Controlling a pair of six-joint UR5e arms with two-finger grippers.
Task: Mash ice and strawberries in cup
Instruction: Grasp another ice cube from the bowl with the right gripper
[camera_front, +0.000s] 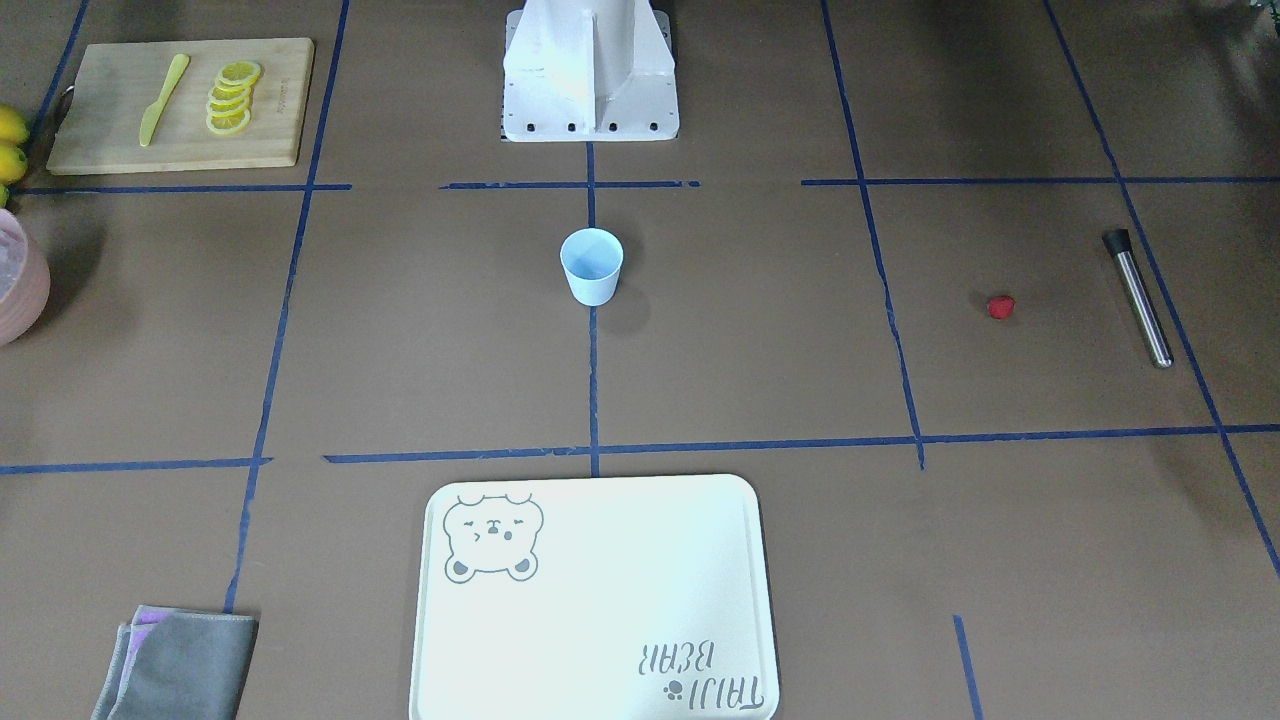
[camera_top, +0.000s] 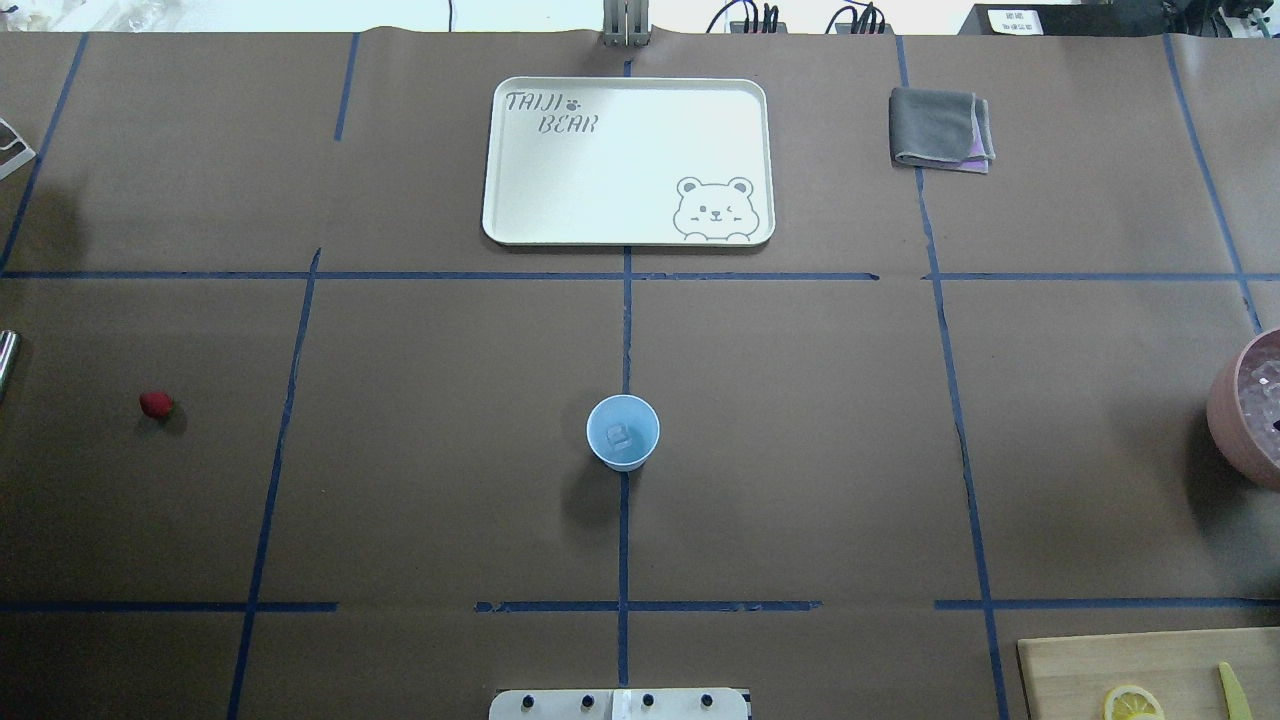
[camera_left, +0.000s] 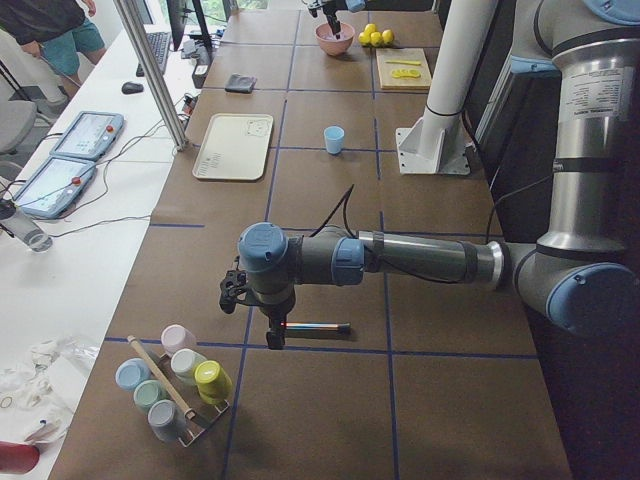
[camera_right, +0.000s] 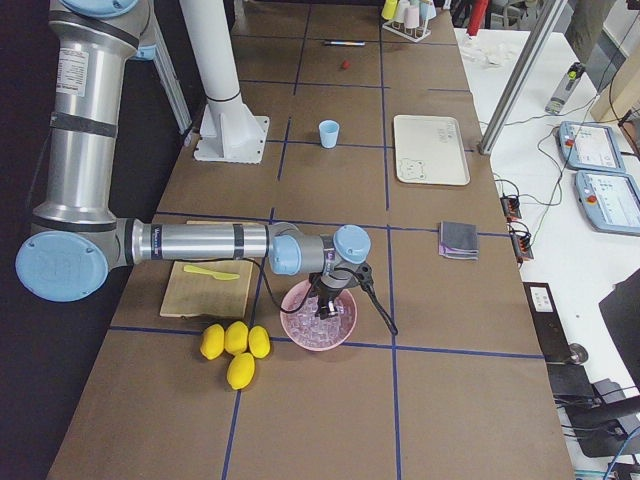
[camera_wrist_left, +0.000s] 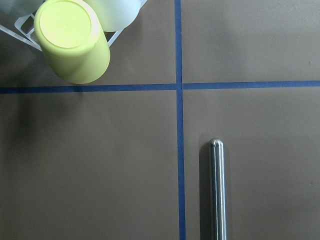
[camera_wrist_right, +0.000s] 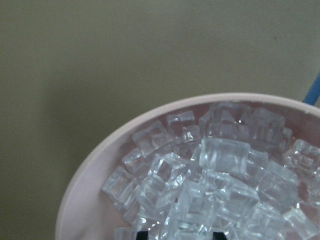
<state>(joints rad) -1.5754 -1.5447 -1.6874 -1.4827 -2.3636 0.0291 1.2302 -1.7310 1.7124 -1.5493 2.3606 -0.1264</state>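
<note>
Right wrist-mounted view shows the right claw, tips apart, above ice in the pink bowl at the right edge of the tabletop; I'd centre one cube before closing. The cup stands mid-tabletop.

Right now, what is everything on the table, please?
cup: one, light blue, table centre
pink bowl: one, robot's right edge
ice: many clear cubes in bowl; one in cup
strawberry: one, red, robot's left side
muddler: one, steel, black end, robot's far left
tray: one, cream, bear print, far centre
cloth: one, grey, folded, beside tray
cutting board: one, wooden, robot's near right
lemon slices: several, yellow, on board
knife: one, yellow-green, on board
lemons: four, yellow, by bowl
cup rack: one, pastel cups, left end
left gripper: one, black, above muddler
right gripper: one, black, in bowl, fingertips apart
</note>
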